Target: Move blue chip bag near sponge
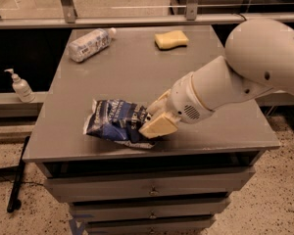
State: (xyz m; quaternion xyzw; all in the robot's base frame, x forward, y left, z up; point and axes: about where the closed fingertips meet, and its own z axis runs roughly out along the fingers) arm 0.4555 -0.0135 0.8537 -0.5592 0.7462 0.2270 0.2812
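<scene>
A grey counter [137, 77] seen from the front. A blue bag [115, 121] lies near its front edge, its right end clenched in the jaws of the gripper [147, 120] (pale yellow). The sponge [171, 39] sits well apart at the back, and a bottle [89, 44] lies back left.

The blue chip bag [113, 121] lies low in the frame's centre near the table's [63, 112] front edge, the gripper [155, 116] at its right end, with the sponge [171, 39] at upper centre and a bottle [89, 44] to the sponge's left, both well behind the bag.
</scene>
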